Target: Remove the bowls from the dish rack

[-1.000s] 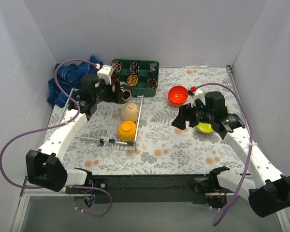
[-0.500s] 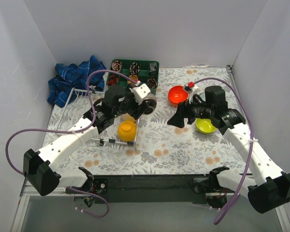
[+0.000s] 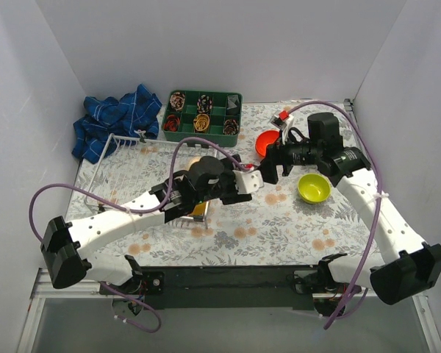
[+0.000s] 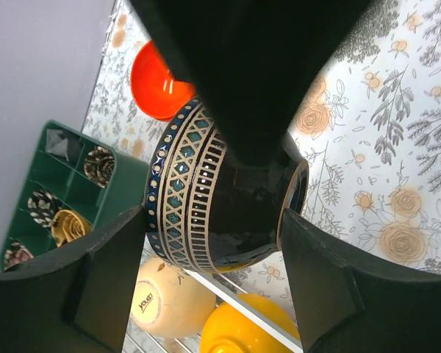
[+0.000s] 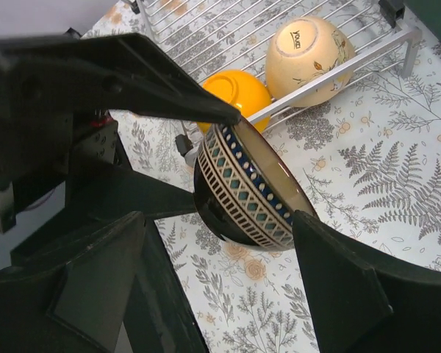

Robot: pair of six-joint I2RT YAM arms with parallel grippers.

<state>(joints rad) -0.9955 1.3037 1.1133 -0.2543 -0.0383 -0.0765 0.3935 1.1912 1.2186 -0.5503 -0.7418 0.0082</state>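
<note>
Above floral table (image 3: 279, 228), just right of dish rack (image 3: 123, 165): dark brown bowl (image 5: 242, 195) on its side, clamped in left gripper (image 3: 244, 182). Right gripper (image 3: 269, 170) fingers spread wide, one each side of bowl.

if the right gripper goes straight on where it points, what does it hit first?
The dark bowl, held in the left gripper. It sits dead ahead of the open right gripper, between its fingers. How far off it is, I can't tell.

plain grey walls (image 3: 220, 44), floral tablecloth (image 3: 279, 228)
</note>
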